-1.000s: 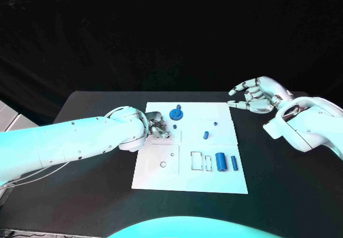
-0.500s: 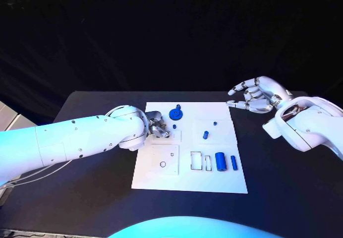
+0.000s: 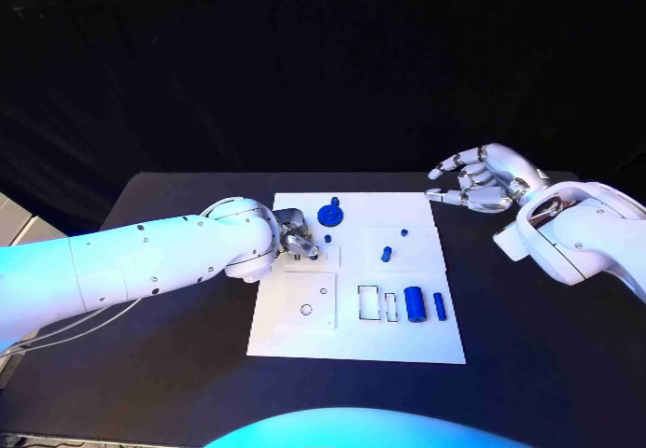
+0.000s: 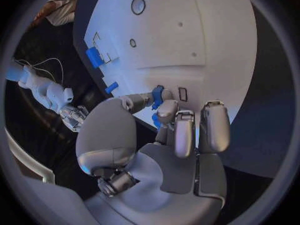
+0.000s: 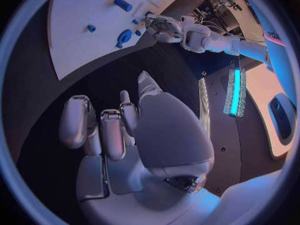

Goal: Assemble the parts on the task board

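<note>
The white task board (image 3: 353, 331) lies in the middle of the black table. My left hand (image 3: 299, 241) is over the board's left side and pinches a small blue part (image 4: 157, 97) between thumb and a finger, just above the board (image 4: 187, 30). A blue round gear (image 3: 331, 217) lies just beyond that hand. A short blue peg (image 3: 387, 252) stands mid-board, and two blue cylinders (image 3: 414, 304) lie near the right edge. My right hand (image 3: 478, 179) hovers off the board's far right corner, fingers loosely curled and apart, holding nothing.
Rectangular slot outlines (image 3: 369, 301) and a small round hole (image 3: 305, 309) mark the board's near half. In the right wrist view I see the board (image 5: 81, 30), the gear (image 5: 124, 36) and my left hand (image 5: 162, 25). Black table (image 3: 175, 317) surrounds the board.
</note>
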You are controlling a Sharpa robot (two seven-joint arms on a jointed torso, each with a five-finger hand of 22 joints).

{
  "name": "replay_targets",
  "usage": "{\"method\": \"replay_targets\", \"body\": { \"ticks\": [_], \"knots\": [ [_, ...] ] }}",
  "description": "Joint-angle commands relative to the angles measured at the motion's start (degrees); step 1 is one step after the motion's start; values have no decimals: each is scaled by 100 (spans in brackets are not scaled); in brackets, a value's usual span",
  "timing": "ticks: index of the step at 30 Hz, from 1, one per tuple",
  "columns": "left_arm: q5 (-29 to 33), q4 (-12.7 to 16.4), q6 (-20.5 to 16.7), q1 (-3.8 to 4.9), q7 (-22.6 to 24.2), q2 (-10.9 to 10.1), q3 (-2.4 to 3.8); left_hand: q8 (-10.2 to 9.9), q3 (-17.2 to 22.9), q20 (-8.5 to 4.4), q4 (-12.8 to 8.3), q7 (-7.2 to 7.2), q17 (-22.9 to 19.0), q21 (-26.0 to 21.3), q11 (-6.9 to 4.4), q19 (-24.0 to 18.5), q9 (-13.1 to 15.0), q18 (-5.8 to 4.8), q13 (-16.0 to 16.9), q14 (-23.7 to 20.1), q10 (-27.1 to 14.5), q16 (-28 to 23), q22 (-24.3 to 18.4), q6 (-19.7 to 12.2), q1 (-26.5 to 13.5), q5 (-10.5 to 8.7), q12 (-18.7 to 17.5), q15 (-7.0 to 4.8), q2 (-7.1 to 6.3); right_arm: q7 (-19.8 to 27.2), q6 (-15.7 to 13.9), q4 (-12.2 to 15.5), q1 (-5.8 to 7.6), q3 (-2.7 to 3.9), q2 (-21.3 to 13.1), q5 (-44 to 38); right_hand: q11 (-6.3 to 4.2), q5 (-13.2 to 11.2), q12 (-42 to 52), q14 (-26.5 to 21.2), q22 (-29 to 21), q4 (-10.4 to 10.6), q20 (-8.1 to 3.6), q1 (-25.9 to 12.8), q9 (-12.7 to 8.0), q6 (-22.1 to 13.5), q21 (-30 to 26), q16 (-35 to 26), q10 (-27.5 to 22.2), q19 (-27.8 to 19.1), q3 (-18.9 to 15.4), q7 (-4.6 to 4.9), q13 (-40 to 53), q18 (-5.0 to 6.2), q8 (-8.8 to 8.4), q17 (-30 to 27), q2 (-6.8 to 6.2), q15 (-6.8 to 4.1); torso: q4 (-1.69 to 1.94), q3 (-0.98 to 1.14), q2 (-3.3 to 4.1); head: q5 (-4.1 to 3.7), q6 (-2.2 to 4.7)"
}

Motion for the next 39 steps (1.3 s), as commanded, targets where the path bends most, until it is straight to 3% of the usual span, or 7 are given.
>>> {"method": "replay_targets", "body": {
  "ticks": [1,39],
  "knots": [
    [159,-24,297,-63,-45,49,-49,-40,54,-31,-91,-101,1410,13,-26,30,-6,-109,-2,564,11,31,8,76,-63,12,9,-54,12,50,18,14,-3,1,-4,-57,-10,29,19,215,151,-3,12,-18,10,-21,-2,2,2,28,-24,-3,258,18,39,48,14,-11,5,-1,-1,-2,-6],
    [178,-185,497,-62,-127,115,-50,-121,-1005,-36,428,-96,1415,-4,-19,49,-42,-112,21,566,-10,33,23,167,-352,30,22,-53,-79,71,-17,35,-4,0,-36,-50,-14,-1,-17,194,89,5,5,-176,17,-57,-112,-59,-32,2,-104,-9,208,36,97,-39,13,-16,5,-5,-5,-22,-11]
  ]
}}
